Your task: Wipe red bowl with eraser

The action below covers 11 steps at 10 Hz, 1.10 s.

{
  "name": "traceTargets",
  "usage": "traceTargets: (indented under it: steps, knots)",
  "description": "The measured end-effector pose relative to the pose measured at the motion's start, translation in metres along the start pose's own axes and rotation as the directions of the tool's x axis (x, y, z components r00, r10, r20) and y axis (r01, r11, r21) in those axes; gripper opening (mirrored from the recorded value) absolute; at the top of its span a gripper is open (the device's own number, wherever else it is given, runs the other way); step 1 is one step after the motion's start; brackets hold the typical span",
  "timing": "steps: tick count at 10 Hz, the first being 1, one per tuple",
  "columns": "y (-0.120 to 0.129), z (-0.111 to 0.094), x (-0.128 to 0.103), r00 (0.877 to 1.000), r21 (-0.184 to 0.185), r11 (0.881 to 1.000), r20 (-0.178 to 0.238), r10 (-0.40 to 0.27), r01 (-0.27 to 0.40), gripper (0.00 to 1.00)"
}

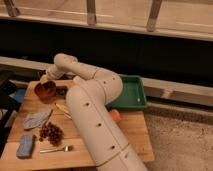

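The red bowl [45, 91] sits on the far left part of the wooden table [127, 135]. My gripper [46, 78] hangs from the white arm just above and behind the bowl's far rim. A small dark block, which seems to be the eraser [61, 92], lies on the table against the bowl's right side. I cannot tell whether the gripper holds anything.
A green tray [131, 94] stands at the back right. A grey cloth [37, 119], dark grapes [51, 133], a blue pad [24, 146] and a spoon [56, 149] lie at the front left. An orange object [115, 116] shows beside my arm's big link.
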Motion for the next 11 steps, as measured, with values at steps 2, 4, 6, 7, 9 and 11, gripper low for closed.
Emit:
traceTargets:
  steps: [2, 4, 6, 7, 9, 11]
  knots:
    - [0.001, 0.001, 0.000, 1.000, -0.001, 1.000, -0.001, -0.001, 0.001, 0.00]
    - [0.004, -0.001, 0.004, 1.000, -0.001, 1.000, -0.010, 0.002, -0.002, 0.00]
    - [0.007, -0.016, 0.016, 1.000, 0.001, 1.000, -0.022, 0.017, -0.017, 0.00]
    - [0.004, -0.025, 0.023, 1.000, 0.000, 1.000, -0.022, 0.021, -0.021, 0.00]
    - [0.010, -0.028, 0.024, 1.000, -0.020, 1.000, -0.022, 0.013, -0.013, 0.00]
    - [0.020, -0.022, 0.014, 1.000, -0.029, 0.999, -0.025, 0.012, -0.012, 0.00]
